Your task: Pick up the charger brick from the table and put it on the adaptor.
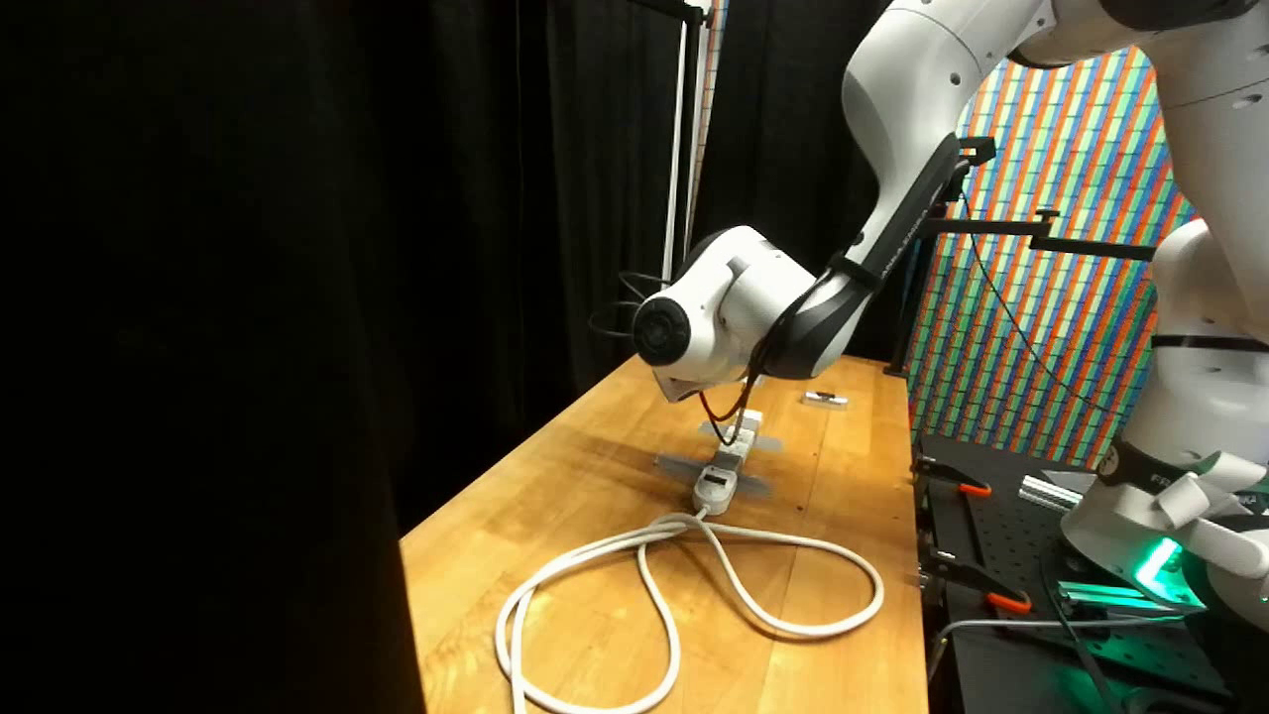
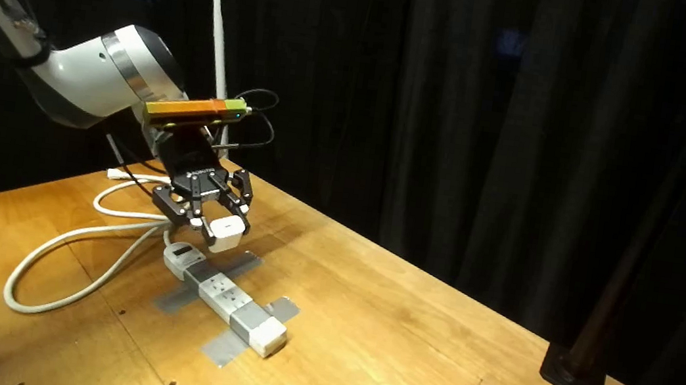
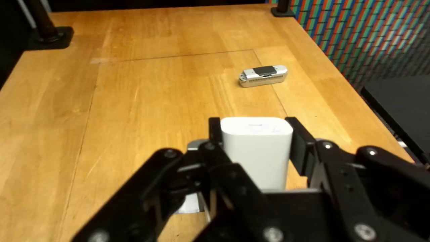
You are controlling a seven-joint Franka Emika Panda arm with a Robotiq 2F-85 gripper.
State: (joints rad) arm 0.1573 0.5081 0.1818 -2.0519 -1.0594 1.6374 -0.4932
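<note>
Pincer (image 2: 227, 233): I have it clamped on the charger brick (image 3: 257, 154), fingers (image 3: 300, 148) parted by just the brick's width, one against each side.
Brick in the grip: sits at the very tips; in the wrist view its end with the small slot mark is about level with them.
Brick and desk (image 2: 402, 346): in an exterior view I see it raised clear of the surface, inward from the long edge beside the black curtain (image 2: 472, 170).
Brick and adaptor (image 2: 228, 297): near its display end, a gap showing between them; whether it hangs directly above or to the curtain side, I cannot tell.
Adaptor: flat on the desk between the two long edges, laid roughly along them, free end pointing away from the cable (image 1: 819, 631).
Tape (image 2: 224, 348): grey bands across the adaptor, stuck down to the desk on both sides.
Cable: white, leaves the display end in wide loops toward a short edge.
Silver bar (image 3: 263, 77): dark patch on top, well apart from the brick, nearer the long edge by the patterned backdrop (image 3: 369, 30).
Posts (image 3: 43, 23): black, flat-based, one at each far corner in the wrist view.
Arm (image 1: 902, 109): in an exterior view its wrist end covers the pincer from me.
</note>
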